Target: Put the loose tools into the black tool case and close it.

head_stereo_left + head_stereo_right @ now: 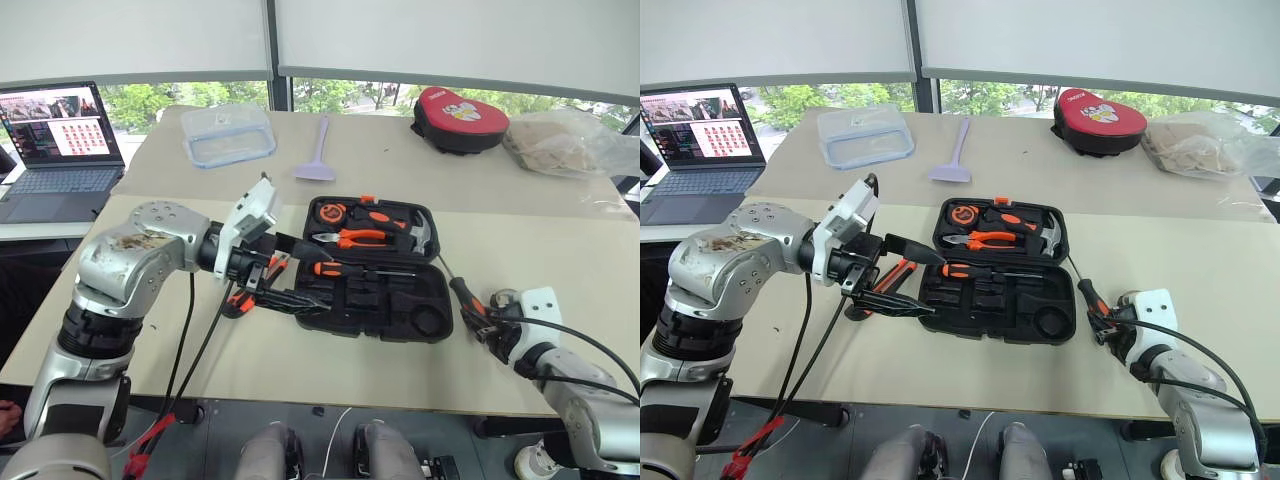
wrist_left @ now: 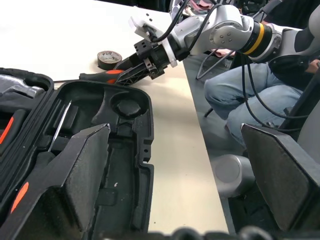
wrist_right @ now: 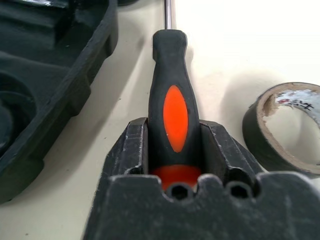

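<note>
The black tool case [image 1: 425,318] lies open mid-table, with a screwdriver [image 1: 345,269], pliers and a hammer in its slots. My left gripper [image 1: 320,277] hangs open over the case's left edge, its fingers [image 2: 85,170] wide apart and empty. Under that arm an orange-and-black tool [image 1: 890,280] lies on the table; I cannot tell which kind. Right of the case, my right gripper [image 1: 476,320] is shut on the black-and-orange handle of a screwdriver [image 3: 175,100] that rests on the table. The black tape roll [image 3: 285,125] sits just beside it.
At the back stand a clear plastic container [image 1: 228,133], a lilac spatula [image 1: 318,150], a red-and-black pouch [image 1: 460,118] and a plastic bag [image 1: 565,140]. A laptop [image 1: 55,140] is on a side table at left. A seated person's legs [image 2: 235,90] are beyond the table edge.
</note>
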`<state>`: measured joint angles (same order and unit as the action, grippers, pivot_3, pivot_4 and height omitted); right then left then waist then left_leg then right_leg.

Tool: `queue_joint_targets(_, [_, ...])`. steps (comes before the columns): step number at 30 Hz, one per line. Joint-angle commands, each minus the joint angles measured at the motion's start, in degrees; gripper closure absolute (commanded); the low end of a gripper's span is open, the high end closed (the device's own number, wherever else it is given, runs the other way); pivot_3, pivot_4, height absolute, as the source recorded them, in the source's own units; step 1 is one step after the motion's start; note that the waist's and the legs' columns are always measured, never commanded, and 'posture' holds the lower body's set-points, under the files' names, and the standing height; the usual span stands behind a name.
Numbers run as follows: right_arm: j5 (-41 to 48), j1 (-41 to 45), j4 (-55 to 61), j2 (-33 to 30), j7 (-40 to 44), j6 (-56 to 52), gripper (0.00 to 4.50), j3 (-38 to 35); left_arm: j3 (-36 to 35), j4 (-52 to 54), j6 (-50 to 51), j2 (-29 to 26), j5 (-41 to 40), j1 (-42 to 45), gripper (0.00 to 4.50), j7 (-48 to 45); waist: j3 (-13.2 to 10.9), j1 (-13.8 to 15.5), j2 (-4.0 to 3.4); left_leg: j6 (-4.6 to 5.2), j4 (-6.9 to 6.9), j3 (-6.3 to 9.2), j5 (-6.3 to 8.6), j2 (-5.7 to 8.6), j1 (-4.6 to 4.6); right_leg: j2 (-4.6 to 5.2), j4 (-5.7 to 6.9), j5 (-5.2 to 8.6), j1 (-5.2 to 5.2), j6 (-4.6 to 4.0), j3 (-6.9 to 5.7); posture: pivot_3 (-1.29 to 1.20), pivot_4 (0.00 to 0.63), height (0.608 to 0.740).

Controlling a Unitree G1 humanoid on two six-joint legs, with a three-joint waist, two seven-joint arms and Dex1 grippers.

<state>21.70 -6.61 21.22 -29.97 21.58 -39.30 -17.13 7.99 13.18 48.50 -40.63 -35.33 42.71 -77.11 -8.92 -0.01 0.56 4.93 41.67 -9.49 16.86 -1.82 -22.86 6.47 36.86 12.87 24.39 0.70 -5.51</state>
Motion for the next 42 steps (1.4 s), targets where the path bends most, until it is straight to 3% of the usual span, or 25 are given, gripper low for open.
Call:
queue_joint_targets(1, [1.96, -0.24, 4.91, 0.23, -1.59, -0.68, 3.48, -5.26, -0.43, 0.36, -1.75, -1.22, 0.08, 1.28, 0.0, -0.33, -0.01, 0.03, -0.02, 0.0, 0.0, 0.0, 0.0, 0.0, 0.0, 0.0, 0.0, 0.0, 0.01, 0.0, 0.0, 0.0, 0.15, 0.731])
queue_joint_targets(5, [8.24, 4.16, 7.74, -1.97, -2.74, -6.61, 3.48, -12.96, -0.44, 0.57, -2.22, -2.36, 0.08, 0.96, 0.0, -0.73, -0.03, -0.04, -0.04, 0.0, -0.01, -0.02, 0.0, 0.0, -0.02, 0.01, 0.01, 0.0, 0.04, 0.0, 0.03, 0.0, 0.15, 0.731])
queue_joint_targets(7, [10.83, 6.35, 7.22, -5.9, 1.36, -7.67, 3.48, -14.26, -0.62, 0.63, -2.26, -2.78, -0.15, 0.94, 0.0, -0.79, -0.03, -0.1, -0.11, 0.0, -0.01, -0.03, 0.0, 0.0, 0.0, 0.02, 0.02, -0.01, 0.05, -0.01, 0.05, 0.0, 0.15, 0.731])
queue_joint_targets(12, [11.85, 9.98, 3.08, -19.53, 25.91, 2.92, 3.48, -6.01, 0.05, -0.27, -3.2, -4.51, 0.3, 0.79, 0.0, -2.82, -0.06, -0.25, -0.16, -0.03, -0.13, -0.03, -0.02, -0.01, 0.01, -0.06, -0.07, 0.01, 0.08, -0.03, 0.04, 0.0, 0.15, 0.731])
queue_joint_targets(16, [3.06, 17.17, -6.85, -25.9, 44.27, 22.18, 3.48, 6.88, 1.35, -1.04, -6.21, -5.58, 2.21, 0.42, 0.0, -4.71, -0.08, -0.53, -0.14, -0.03, -0.2, -0.08, -0.03, 0.04, 0.06, -0.07, -0.12, 0.01, 0.04, -0.02, 0.05, 0.0, 0.15, 0.731])
queue_joint_targets(22, [-9.85, 34.43, -28.04, -22.32, 51.81, 41.45, 3.48, 21.15, 1.88, -0.8, -7.54, -4.89, 3.06, 0.3, 0.0, -3.75, -0.15, -0.51, -0.06, -0.02, -0.08, -0.07, -0.04, 0.03, -0.02, -0.04, -0.1, 0.02, 0.07, 0.0, 0.01, 0.0, 0.15, 0.731])
queue_joint_targets(25, [-13.45, 38.24, -34.83, -20.46, 53.32, 48.1, 3.48, 24.27, 1.93, -0.2, -7.68, -4.4, 3.56, -0.04, 0.0, -2.65, -0.19, -0.35, -0.07, -0.02, -0.07, -0.07, -0.04, 0.02, -0.04, -0.03, -0.08, 0.03, 0.09, 0.01, -0.02, 0.0, 0.15, 0.731])
queue_joint_targets(35, [-17.19, 41.42, -41.66, -18.03, 53.11, 50.14, 3.48, 26.79, 1.01, 0.26, -7.13, -4.82, 3.07, -0.36, 0.0, -1.27, -0.21, -0.43, -0.09, -0.03, -0.04, -0.08, -0.04, -0.01, -0.05, -0.01, -0.03, 0.05, 0.08, 0.03, -0.05, 0.0, 0.15, 0.731])
queue_joint_targets(39, [-13.73, 39.77, -36.51, -17.74, 53.9, 45.43, 1.74, 25.47, 1.05, -0.12, -7.14, -4.71, 2.95, -0.03, 0.0, -1.18, -0.21, -0.46, -0.1, -0.03, -0.04, -0.07, -0.04, -0.01, -0.06, 0.0, -0.01, 0.04, 0.08, 0.02, -0.05, 0.0, 0.15, 0.731])
queue_joint_targets(40, [-12.68, 40.13, -35.24, -17.23, 53.12, 43.32, 1.63, 24.72, 1.11, -0.49, -7.19, -4.53, 2.96, 0.32, 0.0, -1.21, -0.21, -0.53, -0.1, -0.03, -0.04, -0.07, -0.04, -0.01, -0.05, 0.0, -0.01, 0.05, 0.08, 0.02, -0.05, 0.0, 0.15, 0.731])
queue_joint_targets(42, [-11.56, 41.23, -33.85, -16.09, 51.26, 39.82, 0.97, 23.8, 1.3, -1.36, -7.49, -4.1, 3.18, 1.0, 0.0, -1.22, -0.21, -0.65, -0.1, -0.03, -0.03, -0.06, -0.04, -0.02, -0.05, 0.0, 0.01, 0.04, 0.08, 0.02, -0.05, 0.0, 0.15, 0.731])
